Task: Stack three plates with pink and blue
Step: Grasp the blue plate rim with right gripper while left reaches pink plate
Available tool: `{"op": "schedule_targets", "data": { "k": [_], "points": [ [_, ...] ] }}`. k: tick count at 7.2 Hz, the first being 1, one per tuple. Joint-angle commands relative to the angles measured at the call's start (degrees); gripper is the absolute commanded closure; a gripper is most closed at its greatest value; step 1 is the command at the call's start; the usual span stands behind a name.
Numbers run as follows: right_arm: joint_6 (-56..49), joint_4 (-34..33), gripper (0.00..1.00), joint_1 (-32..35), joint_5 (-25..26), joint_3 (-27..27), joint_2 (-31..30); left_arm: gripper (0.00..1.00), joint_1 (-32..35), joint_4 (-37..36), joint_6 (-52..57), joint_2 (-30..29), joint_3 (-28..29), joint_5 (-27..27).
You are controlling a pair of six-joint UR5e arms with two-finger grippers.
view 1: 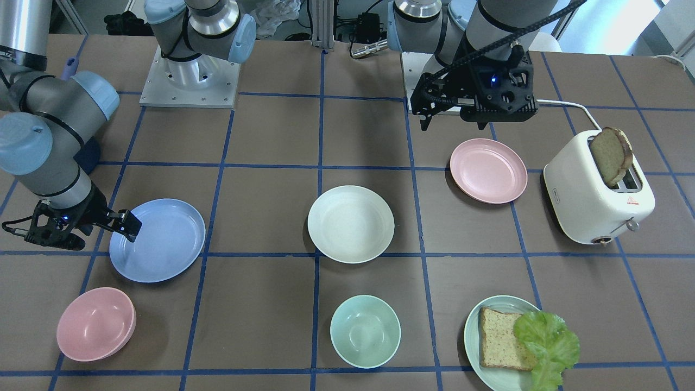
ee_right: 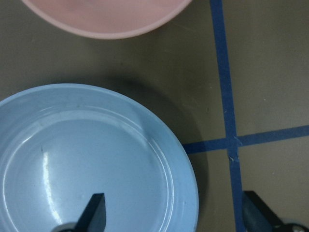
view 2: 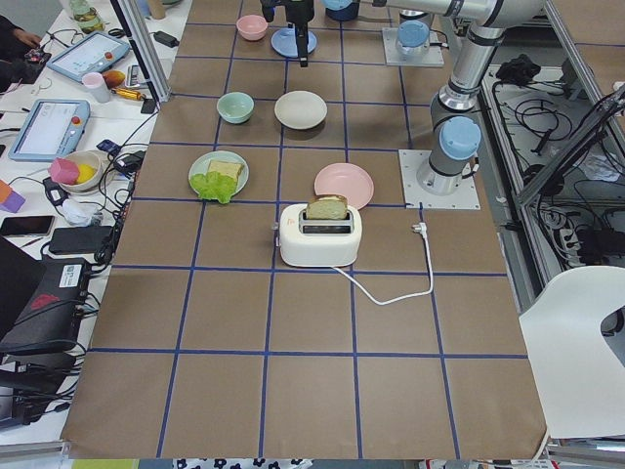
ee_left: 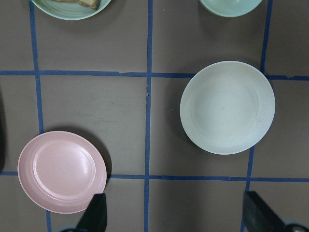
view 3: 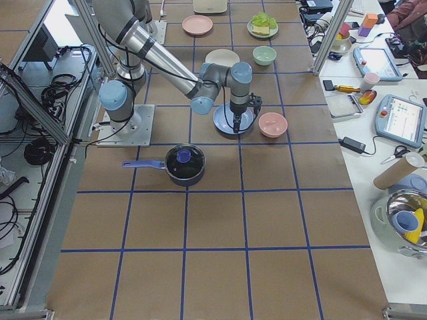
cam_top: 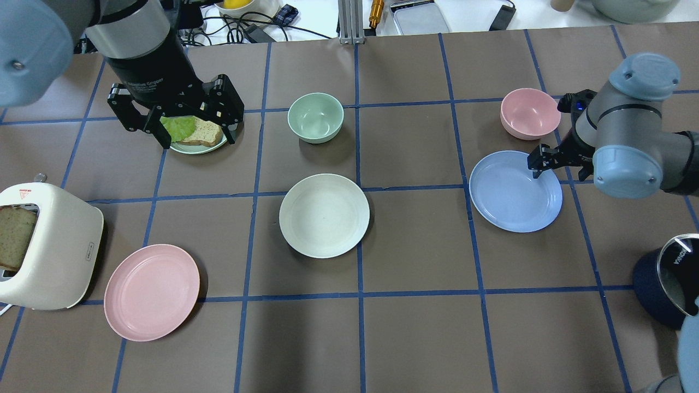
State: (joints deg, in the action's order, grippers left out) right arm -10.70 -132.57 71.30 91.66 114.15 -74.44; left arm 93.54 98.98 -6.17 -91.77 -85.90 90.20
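Note:
The light blue plate [view 1: 163, 250] [cam_top: 513, 194] lies flat on the table. My right gripper [view 1: 127, 225] [cam_top: 538, 164] is open and low at the plate's edge. In the right wrist view one finger [ee_right: 94, 215] is over the plate [ee_right: 72, 169] and the other is outside the rim. The cream-white plate [view 1: 351, 224] [cam_top: 324, 215] [ee_left: 227, 106] lies in the middle. The pale pink plate [view 1: 488, 171] [cam_top: 152, 292] [ee_left: 62, 171] lies next to the toaster. My left gripper [view 1: 452, 124] [cam_top: 194, 128] is open, empty and high above the table.
A pink bowl [view 1: 95, 324] sits close to the blue plate. A mint bowl [view 1: 365, 331] and a mint plate [view 1: 473, 336] with bread and lettuce stand on the far side. A white toaster [view 1: 597, 190] holds bread. A dark pot [cam_top: 669, 278] stands near my right arm.

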Motion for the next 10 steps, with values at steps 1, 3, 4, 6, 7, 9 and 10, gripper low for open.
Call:
{"op": "schedule_targets", "data": {
  "k": [1, 3, 4, 6, 7, 9, 10],
  "points": [
    [0.2, -0.4, 0.00, 0.0, 0.0, 0.1, 1.3, 0.00, -0.2, -1.1, 0.1, -0.6, -7.7, 0.5],
    [0.2, -0.3, 0.00, 0.0, 0.0, 0.1, 3.1, 0.00, -2.3, -10.1, 0.4, -0.3, -19.0, 0.8],
    [0.3, -0.4, 0.00, 0.1, 0.0, 0.1, 3.3, 0.00, -2.8, -16.9, 0.5, 1.3, -26.1, 4.2],
    [0.4, -0.5, 0.00, 0.1, 0.0, 0.3, 3.3, 0.00, -4.4, -28.6, 1.0, 1.5, -35.8, 6.7],
    [0.4, -0.5, 0.12, 0.2, -0.1, 0.6, 3.3, 0.00, -5.3, -34.3, 3.2, 1.9, -40.6, 7.0],
    [0.4, -0.4, 0.47, 0.2, -0.2, 1.9, 3.1, 0.00, -9.7, -49.0, 8.2, 2.1, -50.4, 7.0],
    [0.5, -0.4, 0.67, 0.2, -2.2, 2.0, 2.7, 0.00, -10.6, -52.0, 11.5, 2.0, -52.6, 7.2]
  ]
}}
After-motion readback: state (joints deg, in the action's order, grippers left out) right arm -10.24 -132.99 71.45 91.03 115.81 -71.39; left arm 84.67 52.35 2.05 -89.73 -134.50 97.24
